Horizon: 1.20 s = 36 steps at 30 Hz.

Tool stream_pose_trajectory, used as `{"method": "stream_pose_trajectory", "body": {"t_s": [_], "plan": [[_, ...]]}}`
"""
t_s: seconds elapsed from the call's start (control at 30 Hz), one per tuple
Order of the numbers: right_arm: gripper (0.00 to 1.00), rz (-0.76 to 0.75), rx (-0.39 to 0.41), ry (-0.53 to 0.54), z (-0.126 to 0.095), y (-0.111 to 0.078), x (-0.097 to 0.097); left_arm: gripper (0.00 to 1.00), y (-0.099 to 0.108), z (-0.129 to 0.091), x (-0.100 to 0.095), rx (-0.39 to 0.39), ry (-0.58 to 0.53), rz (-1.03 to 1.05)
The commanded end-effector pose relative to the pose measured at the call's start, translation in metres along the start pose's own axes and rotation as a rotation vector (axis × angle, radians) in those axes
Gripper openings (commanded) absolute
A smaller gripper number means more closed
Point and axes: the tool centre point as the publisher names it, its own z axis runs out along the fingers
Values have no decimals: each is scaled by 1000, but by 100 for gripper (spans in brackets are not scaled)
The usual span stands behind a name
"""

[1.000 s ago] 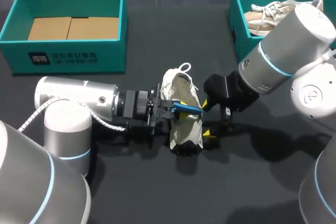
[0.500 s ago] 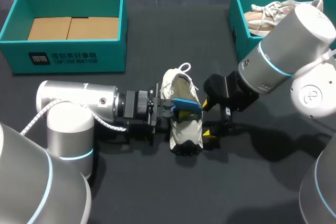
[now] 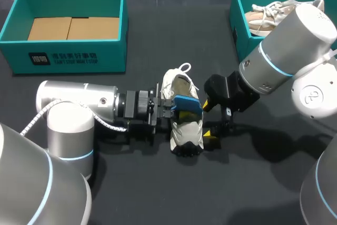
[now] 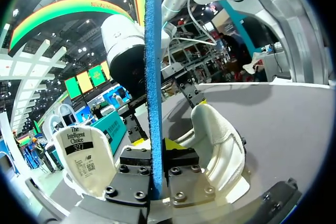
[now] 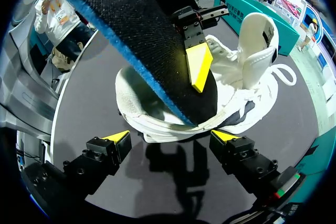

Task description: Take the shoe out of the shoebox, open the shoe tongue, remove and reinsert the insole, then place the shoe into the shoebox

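Observation:
A white shoe (image 3: 181, 122) lies on the dark table mid-view, its heel toward me. My left gripper (image 3: 171, 106) comes in from the shoe's left and is shut on a blue-edged insole (image 3: 187, 103), held just above the shoe's opening. The left wrist view shows the insole (image 4: 153, 72) edge-on, clamped between the jaws, with the shoe (image 4: 220, 140) under it. My right gripper (image 3: 210, 130) stands open at the shoe's right side. In its own view the right gripper (image 5: 172, 139) has its yellow fingertips (image 5: 118, 139) wide apart before the shoe (image 5: 236, 72), under the insole (image 5: 142, 35).
A teal shoebox (image 3: 68, 59) with a cardboard floor stands at the back left. Another teal box (image 3: 237, 30) at the back right holds a beige shoe (image 3: 263, 17). My right arm's elbow partly covers that box.
My left gripper has levelled the insole a little above the shoe. The right arm and the shoe have not moved.

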Motion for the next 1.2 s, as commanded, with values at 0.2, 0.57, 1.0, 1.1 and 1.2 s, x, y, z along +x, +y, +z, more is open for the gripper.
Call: {"method": "stream_pose_trajectory", "body": {"t_s": [0.2, 0.57, 1.0, 1.1, 1.2], "plan": [[100, 0, 1, -1, 1, 0, 0, 30, -12, -1, 0, -7, -10, 3], [100, 0, 1, -1, 1, 0, 0, 28, -31, -5, 3, -15, -27, 23], [100, 0, 1, -1, 1, 0, 0, 0, -16, 3, 4, -31, -16, 151], [100, 0, 1, -1, 1, 0, 0, 0, -9, 3, 5, -34, -14, 167], [100, 0, 1, -1, 1, 0, 0, 0, -3, 3, 4, -42, -10, 176]]}}
